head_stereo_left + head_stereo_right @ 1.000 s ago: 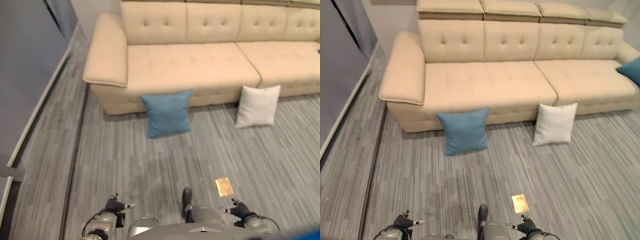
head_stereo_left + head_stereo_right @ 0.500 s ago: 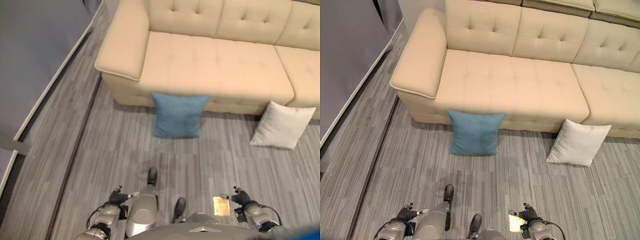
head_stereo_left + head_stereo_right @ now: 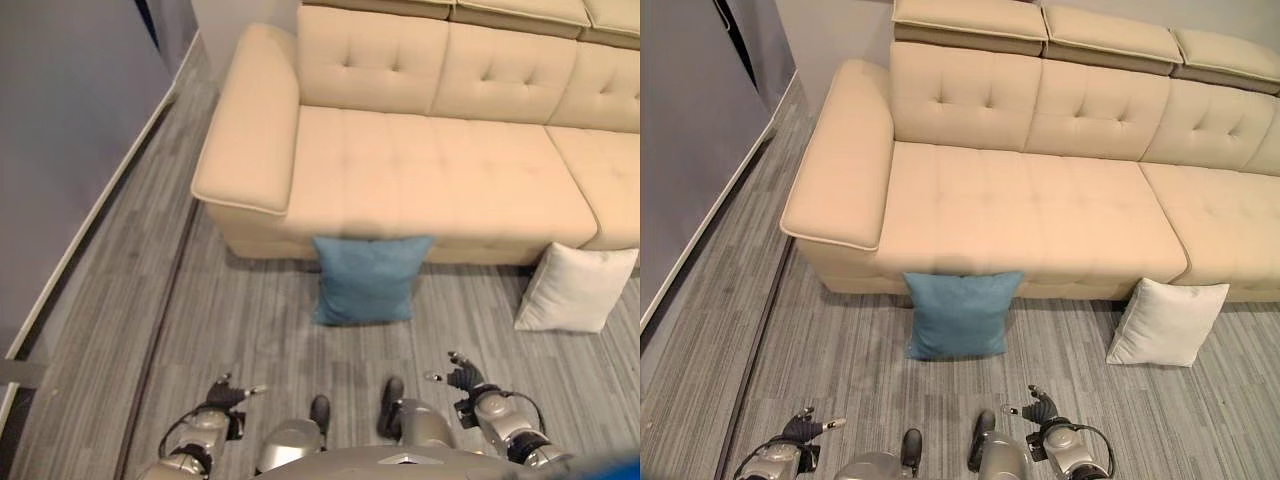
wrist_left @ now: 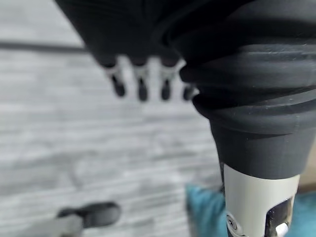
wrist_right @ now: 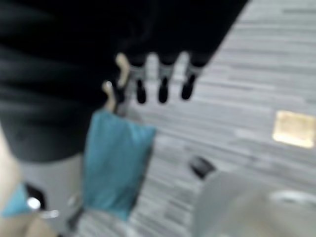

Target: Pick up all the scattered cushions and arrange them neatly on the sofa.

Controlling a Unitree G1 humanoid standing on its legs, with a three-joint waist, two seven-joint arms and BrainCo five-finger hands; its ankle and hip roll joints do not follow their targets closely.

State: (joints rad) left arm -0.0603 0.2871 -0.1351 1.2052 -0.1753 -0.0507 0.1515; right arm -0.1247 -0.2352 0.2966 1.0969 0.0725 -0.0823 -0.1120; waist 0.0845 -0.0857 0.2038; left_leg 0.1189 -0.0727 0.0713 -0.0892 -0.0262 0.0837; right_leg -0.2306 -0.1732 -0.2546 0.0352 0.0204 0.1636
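— Cushions on the floor: where do they lie?

— A blue cushion [image 3: 960,314] leans upright against the front edge of the beige sofa [image 3: 1030,205], below the seat nearest the left armrest. A white cushion [image 3: 1167,322] leans against the same front edge further toward the right, well apart from the blue one. Both rest on the grey striped floor [image 3: 840,380]. The sofa's seats carry no cushion in the stretch shown.

— And the hands?

— The left hand [image 3: 232,393] hangs low at the near left, over the floor, well short of the blue cushion; its fingers [image 4: 140,89] hang straight and slightly apart, holding nothing. The right hand [image 3: 462,372] is low at the near right, between the two cushions and nearer than both; its fingers [image 5: 162,89] are straight and spread, also empty.

— Anything else down there?

— A small yellowish tile [image 5: 295,129] on the floor, seen from the right wrist, and a grey wall [image 3: 690,150] running along the left side.
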